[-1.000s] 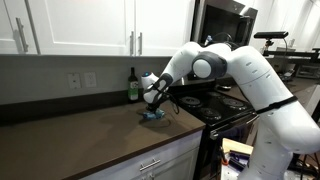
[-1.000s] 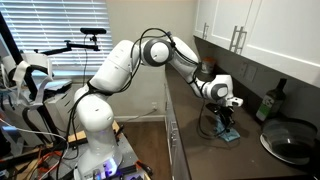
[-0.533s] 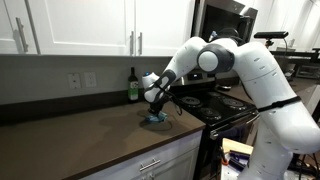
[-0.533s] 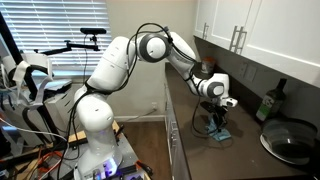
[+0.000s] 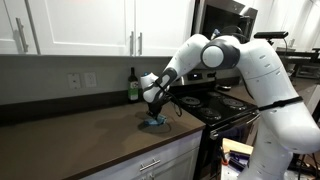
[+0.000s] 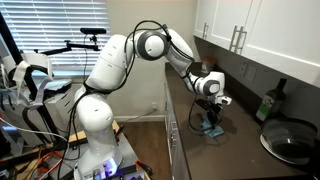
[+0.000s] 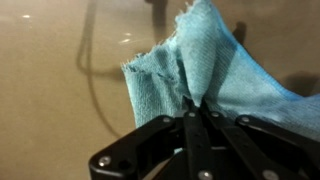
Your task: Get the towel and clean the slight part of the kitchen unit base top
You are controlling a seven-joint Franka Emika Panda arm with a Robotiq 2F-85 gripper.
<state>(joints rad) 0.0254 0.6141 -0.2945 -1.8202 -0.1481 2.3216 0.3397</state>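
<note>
A light blue towel lies bunched on the brown kitchen counter top. It also shows under the arm in both exterior views. My gripper is shut on the towel's near edge and presses it against the counter. In an exterior view my gripper reaches down onto the towel near the counter's front, beside the stove. In an exterior view it stands just above the towel.
A dark green bottle stands by the back wall, and it also shows in an exterior view. A black stove borders the counter, with a dark pan near it. White cabinets hang above.
My gripper has slid the towel a short way along the counter, away from the stove and pan. The towel stays pinched in the jaws.
</note>
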